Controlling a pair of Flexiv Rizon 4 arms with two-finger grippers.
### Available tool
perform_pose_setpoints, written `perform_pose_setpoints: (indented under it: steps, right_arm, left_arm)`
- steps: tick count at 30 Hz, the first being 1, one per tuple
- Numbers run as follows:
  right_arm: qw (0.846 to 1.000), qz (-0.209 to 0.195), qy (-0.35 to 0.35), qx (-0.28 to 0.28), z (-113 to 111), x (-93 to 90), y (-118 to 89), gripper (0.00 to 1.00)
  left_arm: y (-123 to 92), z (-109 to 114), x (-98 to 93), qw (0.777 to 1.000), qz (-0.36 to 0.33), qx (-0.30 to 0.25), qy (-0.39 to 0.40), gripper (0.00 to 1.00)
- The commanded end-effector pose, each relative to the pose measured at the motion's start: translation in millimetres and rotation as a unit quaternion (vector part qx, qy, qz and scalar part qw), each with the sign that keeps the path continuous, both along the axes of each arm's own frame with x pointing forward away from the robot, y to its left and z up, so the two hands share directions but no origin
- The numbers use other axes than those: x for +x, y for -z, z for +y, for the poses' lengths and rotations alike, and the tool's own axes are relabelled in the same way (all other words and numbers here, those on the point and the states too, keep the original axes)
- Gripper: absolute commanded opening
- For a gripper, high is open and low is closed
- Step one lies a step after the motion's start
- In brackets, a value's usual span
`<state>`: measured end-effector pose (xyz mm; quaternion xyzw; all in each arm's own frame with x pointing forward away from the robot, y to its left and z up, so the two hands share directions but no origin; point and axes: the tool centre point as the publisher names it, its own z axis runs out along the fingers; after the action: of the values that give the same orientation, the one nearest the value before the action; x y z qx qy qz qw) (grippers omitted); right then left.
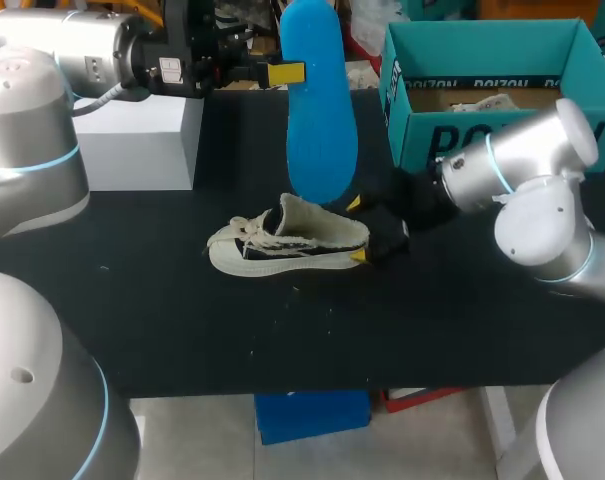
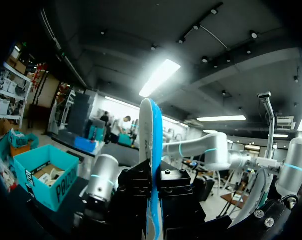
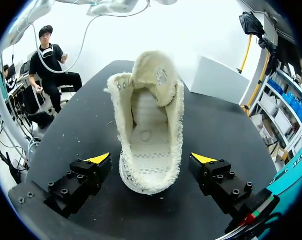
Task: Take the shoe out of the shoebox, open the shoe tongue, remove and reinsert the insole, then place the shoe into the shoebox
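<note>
Left gripper [image 2: 153, 202] clamped on the blue insole [image 1: 320, 115]; right gripper [image 3: 151, 159] spread wide about the heel of the shoe [image 3: 150, 120].
In the left wrist view the insole sits edge-on and covers its gripper's yellow tips. The right fingers [image 3: 98, 160] stand clear of the heel on both sides. The shoe lies on the black table [image 1: 182, 320], under the raised insole. The right arm partly covers the teal shoebox [image 1: 414, 130] behind; pale paper lies inside, hard to make out.

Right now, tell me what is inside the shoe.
Inside the shoe only its bare pale stitched floor shows; the blue insole is out, held up by the left gripper. The raised tongue hides the toe end.
</note>
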<state>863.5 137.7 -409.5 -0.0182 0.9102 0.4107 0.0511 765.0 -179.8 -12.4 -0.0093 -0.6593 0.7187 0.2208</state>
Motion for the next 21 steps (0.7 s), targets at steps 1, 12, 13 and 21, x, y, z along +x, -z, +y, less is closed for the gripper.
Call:
perform_pose_setpoints:
  steps: [1,12,13,21]
  right_arm:
    - [1.0,0.002,0.006,0.002,-1,-2.5,5,1.0]
    - [1.0,0.011,0.016,0.007,-2,-4.5,15,1.0]
    - [1.0,0.013,0.017,0.007,-2,-4.6,15,1.0]
    - [1.0,0.023,0.017,0.005,-3,-5.1,17,1.0]
  left_arm:
    - [1,-1,-0.5,1.0,0.0,0.0,-0.001,0.0]
    - [1,-1,-0.5,1.0,0.0,0.0,-0.001,0.0]
    - [1,-1,-0.5,1.0,0.0,0.0,-0.001,0.0]
    - [1,-1,-0.5,1.0,0.0,0.0,-0.001,0.0]
